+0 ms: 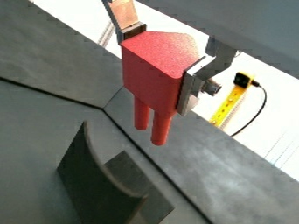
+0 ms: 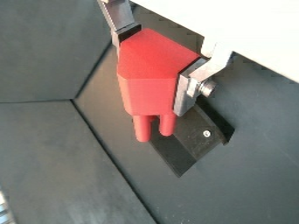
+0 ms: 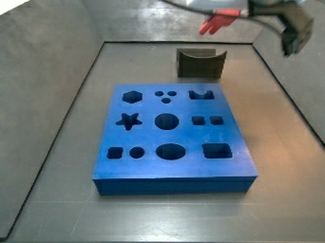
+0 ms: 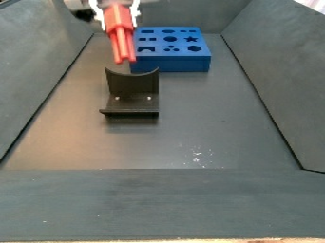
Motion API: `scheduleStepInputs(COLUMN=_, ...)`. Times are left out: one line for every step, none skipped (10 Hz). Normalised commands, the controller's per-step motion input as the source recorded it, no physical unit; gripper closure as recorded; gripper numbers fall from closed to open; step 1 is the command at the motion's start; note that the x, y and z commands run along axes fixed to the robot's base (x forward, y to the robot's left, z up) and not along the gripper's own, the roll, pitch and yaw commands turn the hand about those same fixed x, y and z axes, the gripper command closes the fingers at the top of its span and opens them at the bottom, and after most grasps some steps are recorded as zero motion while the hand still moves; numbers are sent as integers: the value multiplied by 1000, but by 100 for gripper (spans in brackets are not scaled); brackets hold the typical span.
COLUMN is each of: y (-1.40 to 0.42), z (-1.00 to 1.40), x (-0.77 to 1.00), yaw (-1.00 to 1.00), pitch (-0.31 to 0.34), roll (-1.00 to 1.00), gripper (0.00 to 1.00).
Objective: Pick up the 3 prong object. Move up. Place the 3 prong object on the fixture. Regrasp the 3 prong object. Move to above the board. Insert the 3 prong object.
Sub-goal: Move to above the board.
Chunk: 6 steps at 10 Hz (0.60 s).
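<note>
My gripper [image 1: 162, 54] is shut on the 3 prong object [image 1: 158, 79], a bright red peg, and holds it by the blocky body with the prongs hanging free. Both wrist views show this grip, the peg [image 2: 152, 74] filling the space between the silver fingers [image 2: 193, 83]. In a side view the peg [image 4: 118, 36] hangs in the air just above the fixture [image 4: 131, 92], its prongs pointing down toward the notch. The fixture [image 3: 200, 64] stands beyond the far end of the blue board [image 3: 169, 138]. The board [image 4: 174, 48] lies flat with its cut-outs open.
Dark sloping walls enclose the floor on all sides [image 3: 64, 114]. A yellow bar lies outside the enclosure. Part of the arm [image 3: 292, 24] reaches in at the upper right of a side view.
</note>
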Motion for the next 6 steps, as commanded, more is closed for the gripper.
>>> scheduleStepInputs(y=-223, z=1000, x=154, yaw=59, pitch=-26, roll=8, gripper=100)
scheduleStepInputs(y=-212, z=1000, x=151, yaw=32, pitch=-4, roll=16, gripper=100)
scheduleStepInputs(y=-200, z=1000, x=148, yaw=6, pitch=28, roll=27, gripper=100)
scheduleStepInputs(y=-191, z=1000, x=147, yaw=-1, pitch=54, roll=33, gripper=100)
scheduleStepInputs(y=-186, z=1000, x=146, yaw=-2, pitch=76, roll=39, gripper=100)
scheduleStepInputs(y=-176, z=1000, x=148, yaw=2, pitch=112, roll=44, gripper=100)
